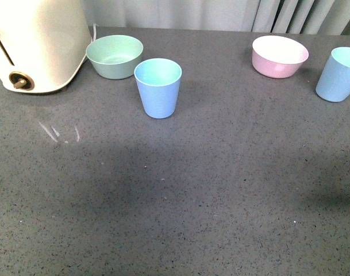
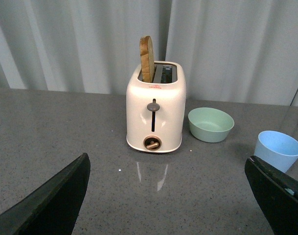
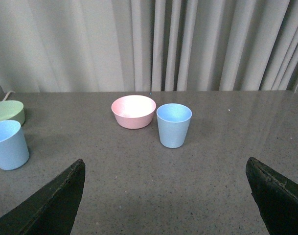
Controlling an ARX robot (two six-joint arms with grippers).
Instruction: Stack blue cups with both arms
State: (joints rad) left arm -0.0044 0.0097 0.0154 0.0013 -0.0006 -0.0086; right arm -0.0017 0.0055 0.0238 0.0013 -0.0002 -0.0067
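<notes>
Only my wrist views show the left gripper (image 2: 167, 159) and right gripper (image 3: 165, 161) — both spread, empty; the front view shows both blue cups (image 1: 158, 87) upright, well apart.

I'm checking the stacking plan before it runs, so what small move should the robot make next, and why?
Probably ease the right gripper forward, fingers open, toward the right blue cup by the pink bowl. That cup and the left blue cup stand upright, far apart, unheld; the left gripper is open too, holding nothing.
</notes>
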